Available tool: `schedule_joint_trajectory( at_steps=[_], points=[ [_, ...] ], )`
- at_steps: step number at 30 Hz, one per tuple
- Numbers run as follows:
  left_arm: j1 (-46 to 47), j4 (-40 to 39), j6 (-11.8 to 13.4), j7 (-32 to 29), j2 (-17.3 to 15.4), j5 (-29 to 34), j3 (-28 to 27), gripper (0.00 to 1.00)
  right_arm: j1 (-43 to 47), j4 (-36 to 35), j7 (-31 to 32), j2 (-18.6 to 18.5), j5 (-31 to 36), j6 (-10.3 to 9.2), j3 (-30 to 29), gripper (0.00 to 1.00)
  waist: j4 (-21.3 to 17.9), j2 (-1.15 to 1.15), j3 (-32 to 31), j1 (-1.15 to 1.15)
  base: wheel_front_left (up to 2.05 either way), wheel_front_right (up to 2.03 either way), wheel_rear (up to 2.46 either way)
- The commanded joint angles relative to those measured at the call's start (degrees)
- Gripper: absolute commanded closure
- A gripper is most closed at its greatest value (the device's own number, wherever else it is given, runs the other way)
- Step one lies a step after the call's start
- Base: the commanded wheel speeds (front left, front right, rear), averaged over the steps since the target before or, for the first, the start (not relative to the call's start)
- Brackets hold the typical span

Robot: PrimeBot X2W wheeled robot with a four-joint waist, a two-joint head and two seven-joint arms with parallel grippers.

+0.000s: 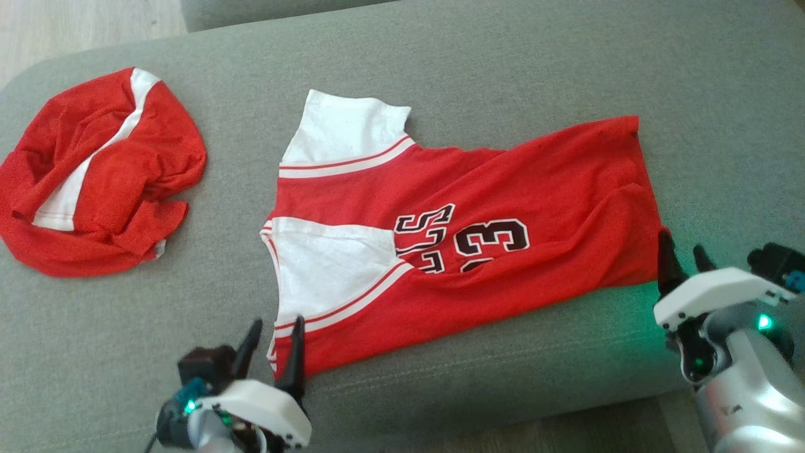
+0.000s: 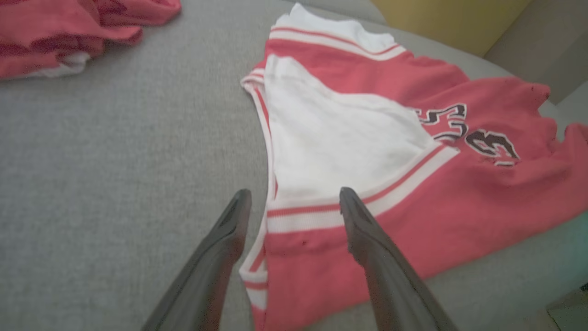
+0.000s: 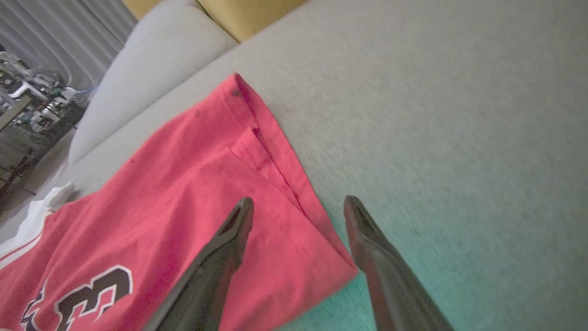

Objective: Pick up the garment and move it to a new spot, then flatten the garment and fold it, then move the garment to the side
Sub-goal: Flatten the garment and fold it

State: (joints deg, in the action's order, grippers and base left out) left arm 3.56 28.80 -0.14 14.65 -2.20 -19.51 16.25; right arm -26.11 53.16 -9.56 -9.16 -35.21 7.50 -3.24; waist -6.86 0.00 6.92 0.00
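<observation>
Jersey (image 1: 503, 207) laid across cushion (image 1: 503, 56), bunched garment (image 1: 94, 182) well apart to its left, by cushion's left edge

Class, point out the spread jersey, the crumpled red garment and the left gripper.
spread jersey (image 1: 553, 189), head view, red body panel
crumpled red garment (image 1: 126, 182), head view, middle folds
left gripper (image 1: 278, 321), head view, midway between fingertips

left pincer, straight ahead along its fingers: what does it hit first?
Most likely the jersey: the open left pincer straddles its striped edge, one finger over red cloth, the other over the grey couch. How high the tips stand above the fabric is unclear.
</observation>
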Motion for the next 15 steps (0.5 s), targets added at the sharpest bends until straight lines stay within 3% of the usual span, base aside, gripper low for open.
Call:
schedule_joint_trajectory(
  at_steps=[1,10,15],
  points=[
    [1.40,-3.14,0.44,0.35,-0.67,-0.27,-2.52,0.00,-0.33,-3.04,-1.36,-0.50,1.68,-0.01,1.26,0.00,-0.12,0.00,0.02,0.00,0.00,0.00,0.00],
    [3.45,-18.65,1.06,0.35,-0.67,-2.02,-8.03,0.00,3.37,-19.96,-5.11,0.15,10.92,-0.01,4.45,0.00,-0.55,0.00,0.83,0.00,0.00,0.00,0.00],
    [4.90,-21.57,2.85,0.35,-0.67,-3.34,-8.43,0.00,6.42,-28.24,-5.38,2.20,15.05,-0.01,4.50,0.00,-1.51,0.00,2.83,0.00,0.00,0.00,0.00]
  ],
)
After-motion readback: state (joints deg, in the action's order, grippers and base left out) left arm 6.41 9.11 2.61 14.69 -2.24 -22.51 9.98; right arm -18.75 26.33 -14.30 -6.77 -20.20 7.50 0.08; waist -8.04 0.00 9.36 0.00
